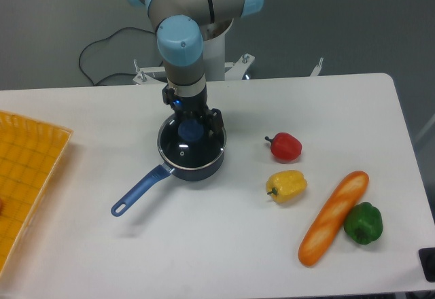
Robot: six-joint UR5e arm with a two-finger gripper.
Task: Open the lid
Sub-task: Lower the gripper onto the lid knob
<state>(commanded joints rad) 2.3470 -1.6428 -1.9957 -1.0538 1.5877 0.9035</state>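
One arm is seen reaching down from the top centre of the frame, and its gripper is positioned directly over the lid. The lid is seated on the dark blue saucepan, left of the frame's centre on the white table. The blue knob of the lid is seen just below the gripper's body, with a dark finger showing at the knob's right side. Whether the knob is actually clamped cannot be told from this view, since the gripper's body hides part of it. The saucepan's long handle is pointed toward the lower left.

To the right of the saucepan, a red pepper is laid on the table, with a yellow pepper just below it. Farther to the lower right, a baguette is laid diagonally, and a green pepper is placed touching its lower right side. A yellow tray is cut off by the left edge of the frame.
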